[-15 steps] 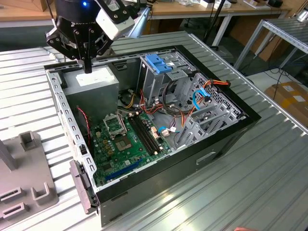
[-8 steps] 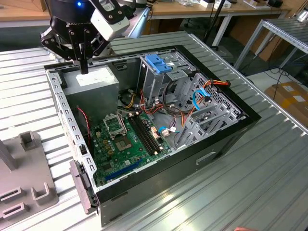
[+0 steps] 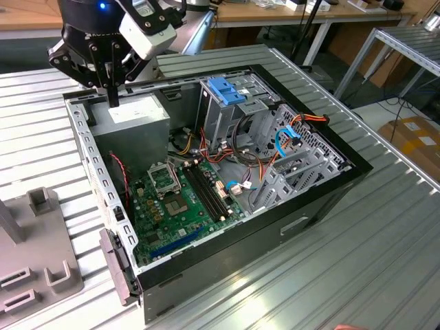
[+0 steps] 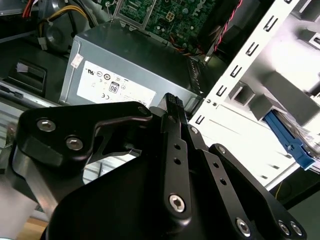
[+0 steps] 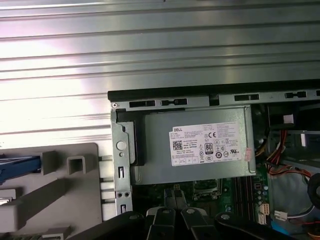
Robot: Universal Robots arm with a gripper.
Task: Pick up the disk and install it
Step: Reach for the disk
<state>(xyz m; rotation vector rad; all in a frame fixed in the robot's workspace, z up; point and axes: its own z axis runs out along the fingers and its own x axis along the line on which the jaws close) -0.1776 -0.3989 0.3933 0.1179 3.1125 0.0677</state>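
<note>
My gripper (image 3: 112, 102) hangs over the open computer case (image 3: 330, 199), just above the grey power-supply box (image 3: 130, 113) at the exterior view's upper left. Its fingers are pressed together with nothing between them, as both wrist views show (image 4: 172, 100) (image 5: 175, 197). The disk (image 4: 291, 143) shows as a strip of its bright blue carrier with a sliver of metal beside it. It lies on the grey fixture (image 5: 65, 190) outside the case wall, apart from the gripper, and most of the disk (image 5: 20, 165) is cut off by the picture's edge.
Inside the case lie a green motherboard (image 3: 179, 199), loose cables (image 3: 289, 137) and a grey drive cage with a ribbed blue cap (image 3: 223, 89). The case stands on a ribbed metal table (image 3: 357, 275). The grey fixture (image 3: 41, 268) stands at the exterior view's lower left.
</note>
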